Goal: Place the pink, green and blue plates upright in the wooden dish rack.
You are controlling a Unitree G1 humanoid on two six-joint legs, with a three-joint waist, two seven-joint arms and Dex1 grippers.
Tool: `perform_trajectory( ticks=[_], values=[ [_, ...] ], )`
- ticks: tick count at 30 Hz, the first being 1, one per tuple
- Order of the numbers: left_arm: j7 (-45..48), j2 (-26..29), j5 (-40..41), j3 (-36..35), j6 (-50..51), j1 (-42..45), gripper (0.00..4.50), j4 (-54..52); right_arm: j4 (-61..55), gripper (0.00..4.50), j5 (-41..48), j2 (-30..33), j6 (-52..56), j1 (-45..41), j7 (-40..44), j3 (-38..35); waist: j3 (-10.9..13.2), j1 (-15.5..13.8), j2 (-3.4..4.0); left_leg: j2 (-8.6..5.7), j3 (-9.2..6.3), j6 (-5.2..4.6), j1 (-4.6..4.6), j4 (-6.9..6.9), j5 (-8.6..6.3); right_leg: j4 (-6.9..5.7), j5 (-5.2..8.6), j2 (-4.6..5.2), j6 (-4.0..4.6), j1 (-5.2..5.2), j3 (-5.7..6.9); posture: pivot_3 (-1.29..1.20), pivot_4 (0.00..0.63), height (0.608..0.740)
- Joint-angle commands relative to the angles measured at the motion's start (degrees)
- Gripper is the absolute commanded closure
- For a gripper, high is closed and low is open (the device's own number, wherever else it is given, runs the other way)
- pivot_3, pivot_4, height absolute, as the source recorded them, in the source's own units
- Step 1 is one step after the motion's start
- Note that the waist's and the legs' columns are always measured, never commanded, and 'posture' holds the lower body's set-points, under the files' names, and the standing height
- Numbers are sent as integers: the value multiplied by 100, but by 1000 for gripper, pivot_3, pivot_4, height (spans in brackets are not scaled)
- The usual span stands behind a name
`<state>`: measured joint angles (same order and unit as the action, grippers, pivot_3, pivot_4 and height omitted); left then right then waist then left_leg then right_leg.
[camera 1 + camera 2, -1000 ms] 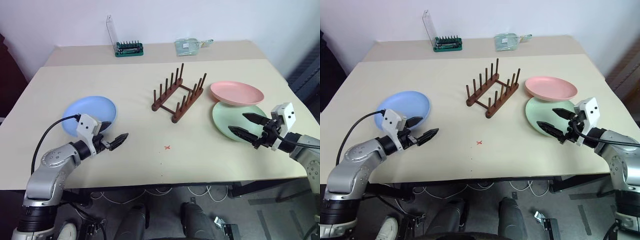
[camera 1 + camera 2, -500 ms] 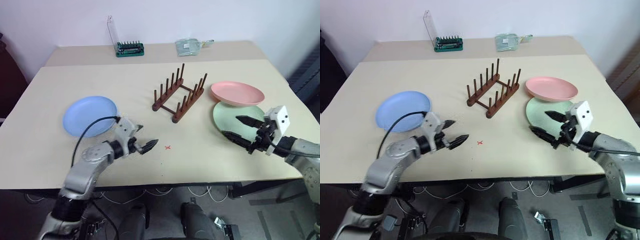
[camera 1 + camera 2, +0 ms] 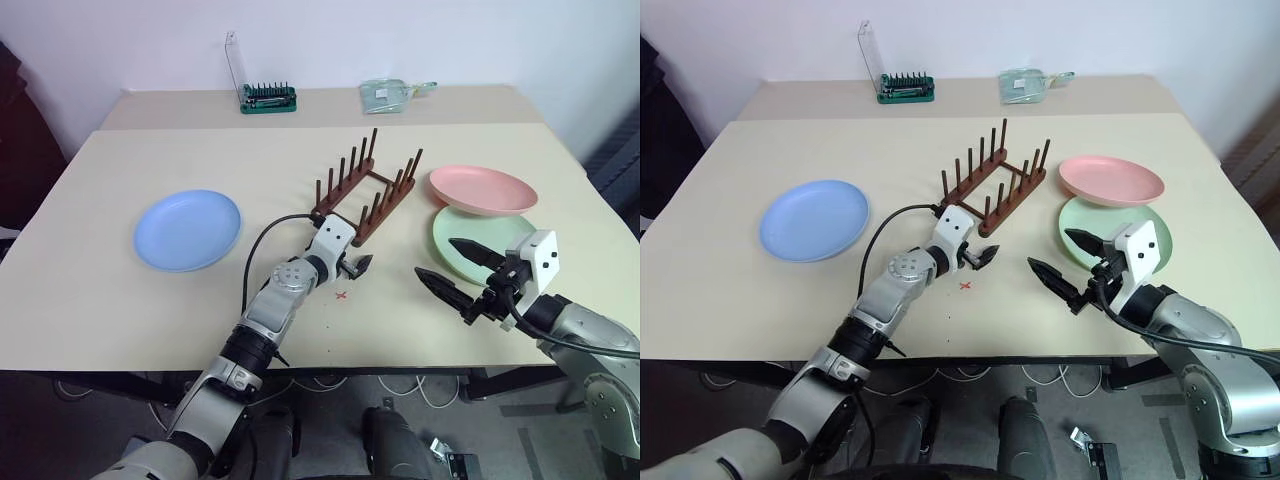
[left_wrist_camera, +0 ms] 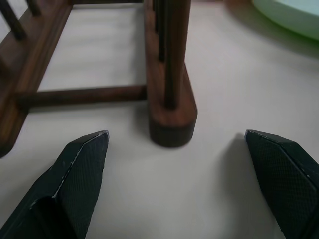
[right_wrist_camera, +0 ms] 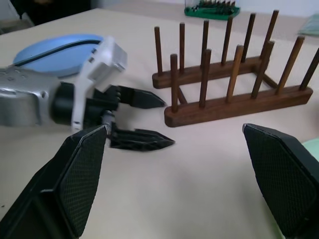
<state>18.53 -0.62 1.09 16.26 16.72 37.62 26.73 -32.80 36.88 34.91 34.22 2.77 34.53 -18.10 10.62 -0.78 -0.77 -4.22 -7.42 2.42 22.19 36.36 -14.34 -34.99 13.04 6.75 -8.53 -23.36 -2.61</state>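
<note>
Empty wooden dish rack (image 3: 363, 197) mid-table; blue plate (image 3: 188, 229) flat to its left; pink plate (image 3: 483, 189) overlaps green plate (image 3: 480, 237) to its right.

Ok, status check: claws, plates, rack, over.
Left claw open, empty, at near end of wooden dish rack. Right claw open, empty, beside green plate. Pink plate overlaps green; blue plate flat. Rack unloaded.

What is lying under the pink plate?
The pink plate rests partly on the far edge of the green plate, which lies flat on the table. The covered part of the green plate's rim cannot be seen.
</note>
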Motion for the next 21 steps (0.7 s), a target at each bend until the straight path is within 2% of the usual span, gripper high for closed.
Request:
perform_trajectory(
  ticks=[1, 2, 5, 11, 17, 21],
  values=[
    [32, -164, -12, -114, -124, 84, 0, 505, -193, 64, 89, -14, -10, -85, -75, 45, 0, 2, -1, 0, 0, 0, 0, 1, 0, 1, 0, 0, 0, 1, 0, 0, 150, 740],
    [88, -174, 2, -138, -148, 81, 0, 534, -218, 64, 91, -21, 1, -88, -109, 70, -1, 4, 0, 0, 0, 0, 0, 0, 0, 1, 1, 0, -2, 1, 0, 0, 150, 740],
    [171, -151, -55, -158, -232, 7, 834, 487, -253, 0, 115, -15, 15, -71, -148, 117, -1, 4, 0, 0, 0, 0, -1, -1, 0, -1, 2, 0, -3, 0, 0, 0, 150, 740],
    [139, 53, -180, -237, -166, -160, 3696, 184, -178, 0, 120, 61, 68, -208, -163, 203, -1, 14, 0, 0, 0, 0, -2, -2, 0, -2, 2, 0, -3, 0, 0, 0, 150, 740],
    [245, 617, -121, -486, 76, -829, 3801, -903, -85, 0, 71, 140, 51, -158, -51, 148, -2, 87, 1, 4, 1, 0, -10, -13, 0, -7, 2, -2, -2, -4, -1, 0, 150, 740],
    [1115, 1321, 168, -562, -297, -1335, 3801, -1643, -40, 0, 73, 181, 49, -159, -19, 109, -3, 180, 4, 9, 1, 0, -17, -19, 0, -10, 2, -5, -1, -4, -2, 0, 150, 740]
  ],
)
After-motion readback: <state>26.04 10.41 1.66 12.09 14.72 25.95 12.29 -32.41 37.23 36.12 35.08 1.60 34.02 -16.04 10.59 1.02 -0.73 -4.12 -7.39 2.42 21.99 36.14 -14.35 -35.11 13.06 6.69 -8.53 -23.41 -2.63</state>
